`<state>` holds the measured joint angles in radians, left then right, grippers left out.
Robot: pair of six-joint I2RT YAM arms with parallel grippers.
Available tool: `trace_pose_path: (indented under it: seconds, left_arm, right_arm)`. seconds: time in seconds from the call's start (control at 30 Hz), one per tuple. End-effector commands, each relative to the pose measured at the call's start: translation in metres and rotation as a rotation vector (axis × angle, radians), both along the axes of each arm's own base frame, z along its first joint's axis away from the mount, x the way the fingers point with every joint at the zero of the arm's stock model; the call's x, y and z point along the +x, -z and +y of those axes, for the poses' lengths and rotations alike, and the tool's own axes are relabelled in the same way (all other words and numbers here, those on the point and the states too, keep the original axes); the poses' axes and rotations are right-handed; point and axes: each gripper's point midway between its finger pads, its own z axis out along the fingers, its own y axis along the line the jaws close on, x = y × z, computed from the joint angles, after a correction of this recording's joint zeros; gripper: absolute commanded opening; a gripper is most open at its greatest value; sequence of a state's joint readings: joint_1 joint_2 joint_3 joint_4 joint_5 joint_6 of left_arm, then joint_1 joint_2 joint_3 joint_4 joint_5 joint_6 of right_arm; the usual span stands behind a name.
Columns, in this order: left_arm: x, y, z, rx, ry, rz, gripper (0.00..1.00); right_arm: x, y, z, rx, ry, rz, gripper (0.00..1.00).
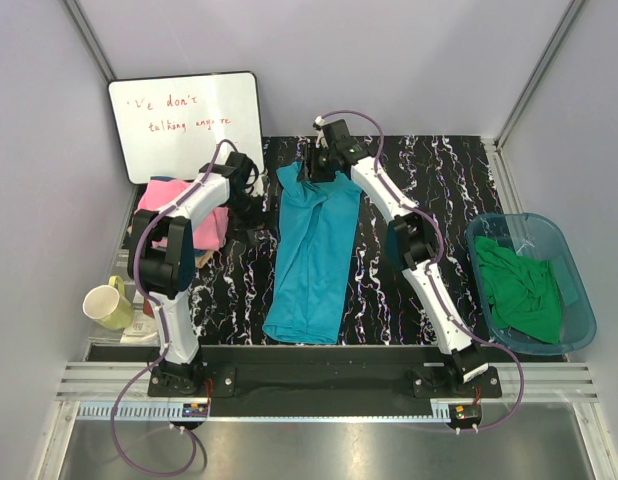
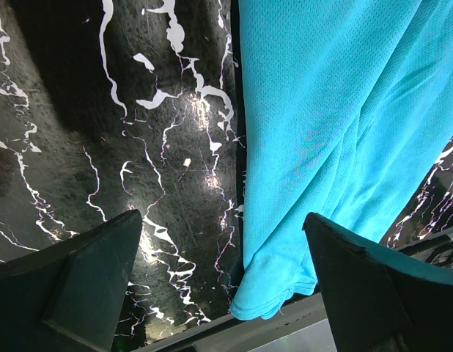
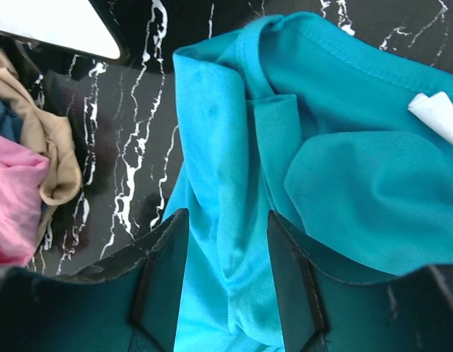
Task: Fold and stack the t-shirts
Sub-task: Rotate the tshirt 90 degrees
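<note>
Spreading across the middle of the black marbled table, the teal-blue t-shirt lay as a long narrow strip, its sides turned in lengthwise but not yet folded crosswise. To the right, the blue tub held green t-shirts, crumpled and unfolded. At the far left sat a small pile with a pink t-shirt on top and a tan t-shirt beside it; how neatly they were folded could not be told. By my judgement the task was about half done. The right gripper was at the collar end, jaws part open above a ridge of teal cloth, not yet pinching it. The left gripper hung wide apart over bare table just beside the shirt's edge, holding nothing.
</note>
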<state>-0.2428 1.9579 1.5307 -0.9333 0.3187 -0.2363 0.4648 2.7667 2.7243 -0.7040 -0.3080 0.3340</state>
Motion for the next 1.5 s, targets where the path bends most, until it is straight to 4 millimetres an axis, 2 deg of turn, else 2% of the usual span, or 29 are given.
trace_pose_path:
  seconds: [0.0,0.47,0.73,1.03,1.23,1.47]
  left_arm:
    - [0.003,-0.02,-0.004,-0.035,0.003,-0.054,0.99]
    - [-0.001,-0.022,0.0,-0.017,0.008,-0.046,0.99]
    - [-0.001,-0.02,0.001,-0.012,0.008,-0.038,0.99]
    - [0.001,-0.018,0.001,-0.007,0.01,-0.032,0.99]
    - [0.003,-0.017,0.0,-0.006,0.016,-0.027,0.99]
    - [0.005,-0.016,0.0,-0.003,0.023,-0.022,0.99]
  right_arm:
    - [0.0,-0.009,0.018,0.051,-0.024,-0.028,0.55]
    - [0.006,0.017,0.011,0.023,0.007,-0.004,0.54]
    - [0.02,0.003,-0.003,0.023,0.045,-0.044,0.54]
    - [0.035,0.0,-0.026,0.018,0.093,-0.056,0.54]
    - [0.032,0.022,-0.027,0.021,0.092,-0.007,0.54]
    - [0.028,0.032,-0.025,0.024,0.084,0.016,0.51]
